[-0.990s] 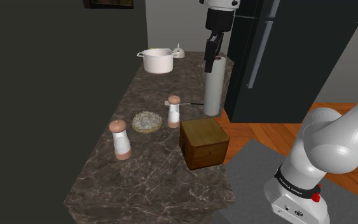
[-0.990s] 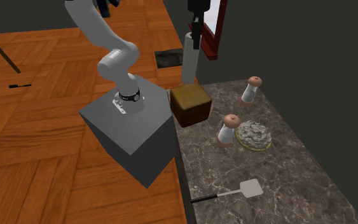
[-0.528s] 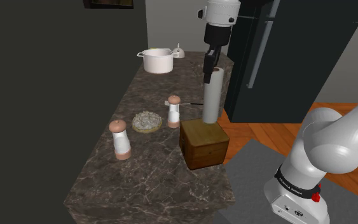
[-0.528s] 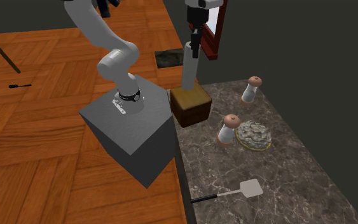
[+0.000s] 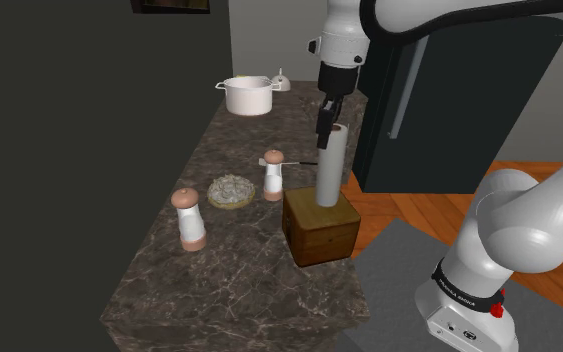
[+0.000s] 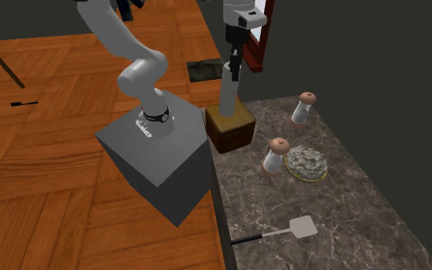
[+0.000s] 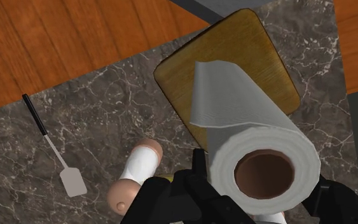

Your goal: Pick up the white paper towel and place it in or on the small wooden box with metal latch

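Dark marbled stone counter (image 5: 237, 272) runs along a dark wall, with orange wood-block flooring beside it and a tall black fridge (image 5: 439, 90) at its far end. On the counter near the arm's grey box stand (image 6: 160, 165) sits the small brown wooden box (image 5: 321, 235), its lid flat and closed.

The white paper towel roll with a brown cardboard core (image 5: 329, 165) stands upright over the middle of that lid, its lower end at the wood. Whether it actually rests there or hangs just above cannot be told.

The all-black two-finger gripper (image 5: 326, 125) points straight down at the roll's top. In the wrist view the fingers (image 7: 196, 175) stand apart on either side of the roll's upper end, pressed to its outer wrap, so the jaws are spread only as wide as the roll and pinch it between them.

Past the box, in the shoulder view, a white shaker with a pinkish-brown cap (image 5: 273, 175) stands near a round plate of pale food (image 5: 231, 190). A second shaker of the same kind (image 5: 189, 218) stands further toward that view's left. A white lidless pot with two handles (image 5: 249, 95) sits at the counter's far end. A black-handled spatula with a pale blade (image 6: 283, 230) lies flat on the counter, well apart from the box.
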